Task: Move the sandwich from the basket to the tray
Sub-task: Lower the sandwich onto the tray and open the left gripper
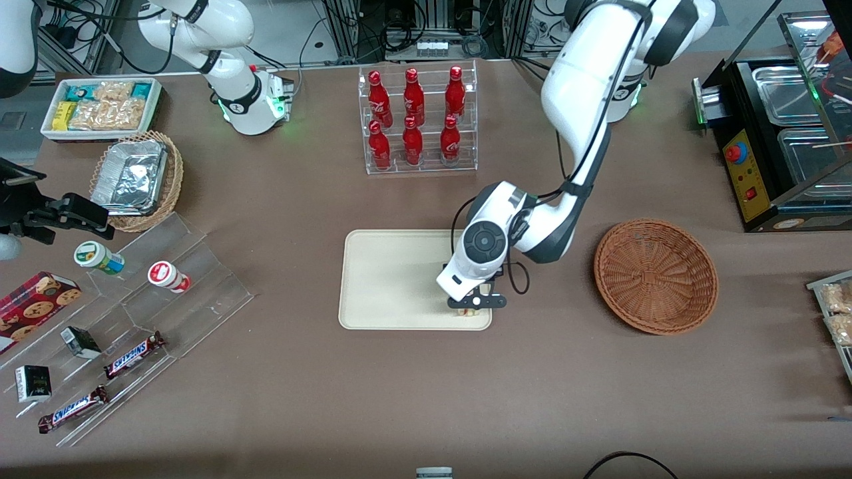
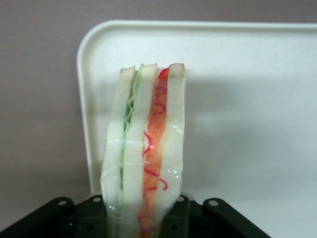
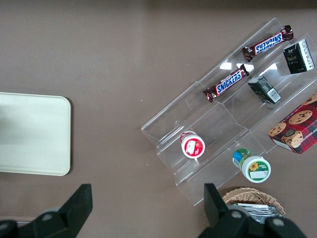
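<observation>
Nearly done, I'd say: my gripper (image 1: 474,307) is over the tray (image 1: 386,279) at its corner nearest the basket (image 1: 655,276), which looks empty. My fingers (image 2: 181,213) are clamped on the sandwich (image 2: 146,148), wrapped in clear film. Can't tell if it's touching down yet. Left: lower, let go. Its long axis runs straight out from my jaws, layers on edge, free end toward the tray's rim.

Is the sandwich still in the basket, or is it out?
Out. The basket shows only bare wicker, and the gripper holds the sandwich between its fingers over the tray.
</observation>
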Robot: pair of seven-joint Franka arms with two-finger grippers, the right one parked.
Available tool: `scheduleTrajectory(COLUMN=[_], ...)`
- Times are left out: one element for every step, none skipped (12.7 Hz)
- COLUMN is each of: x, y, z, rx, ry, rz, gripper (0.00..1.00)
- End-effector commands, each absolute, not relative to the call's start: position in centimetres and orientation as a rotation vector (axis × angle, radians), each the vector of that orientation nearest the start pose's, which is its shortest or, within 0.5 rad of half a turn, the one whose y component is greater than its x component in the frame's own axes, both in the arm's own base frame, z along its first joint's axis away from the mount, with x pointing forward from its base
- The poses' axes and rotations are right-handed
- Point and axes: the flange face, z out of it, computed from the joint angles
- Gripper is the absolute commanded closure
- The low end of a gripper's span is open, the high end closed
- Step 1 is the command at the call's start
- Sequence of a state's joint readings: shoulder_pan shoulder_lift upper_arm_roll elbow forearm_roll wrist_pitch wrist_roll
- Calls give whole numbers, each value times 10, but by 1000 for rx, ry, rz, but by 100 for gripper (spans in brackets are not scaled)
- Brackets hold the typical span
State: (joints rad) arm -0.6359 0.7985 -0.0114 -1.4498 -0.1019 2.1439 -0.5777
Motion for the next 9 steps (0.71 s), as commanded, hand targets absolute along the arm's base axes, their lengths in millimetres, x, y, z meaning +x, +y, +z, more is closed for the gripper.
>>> scheduleTrajectory(x=[569, 569, 569, 569, 570, 573, 577, 580, 585], y=[-441, -441, -441, -441, -442, -443, -442, -442, -437], z=[206, 202, 201, 202, 206, 213, 225, 245, 262], rx=[-3163, -3159, -3158, -3159, -3163, -3169, -3177, -3190, -3200], ry=[-1, -37, -44, -44, -40, -44, -47, -45, -61], rz=[208, 208, 208, 207, 198, 181, 164, 129, 103], gripper=[67, 64, 57, 48, 37, 19, 7, 0, 0])
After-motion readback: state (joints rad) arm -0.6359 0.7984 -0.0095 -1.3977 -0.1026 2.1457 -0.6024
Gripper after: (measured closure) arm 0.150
